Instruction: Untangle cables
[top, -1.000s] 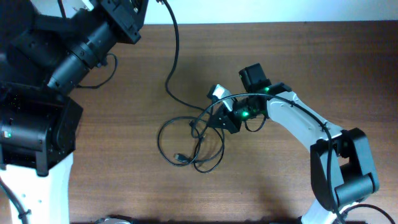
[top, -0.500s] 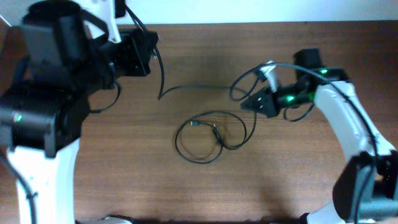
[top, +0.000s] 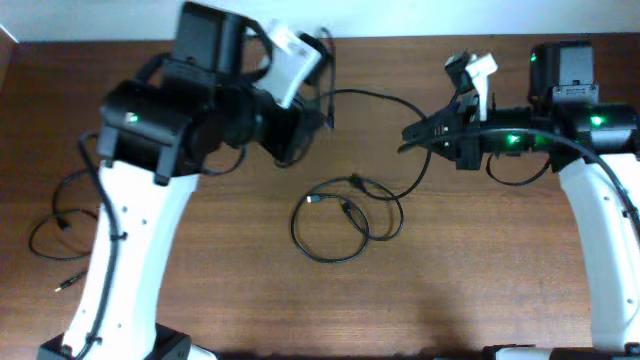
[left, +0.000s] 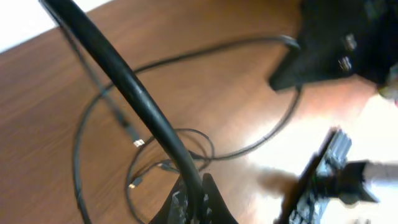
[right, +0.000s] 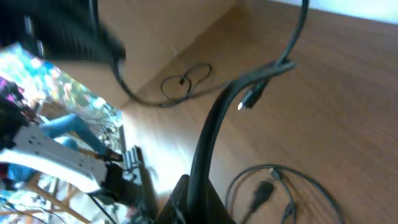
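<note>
Item: cable (top: 375, 95), strung between your left gripper (left: 191, 194) and right gripper (right: 191, 190) (both pinching it). Step: separating. Next: lift it free of the loops (top: 347, 208).

Brown wood-grain table (top: 480, 290), kinda glossy. White wall strip (top: 400, 18) along far edge. Right wrist view: blurry colourful clutter (right: 56, 99) past table edge, too smeared to identify.
</note>
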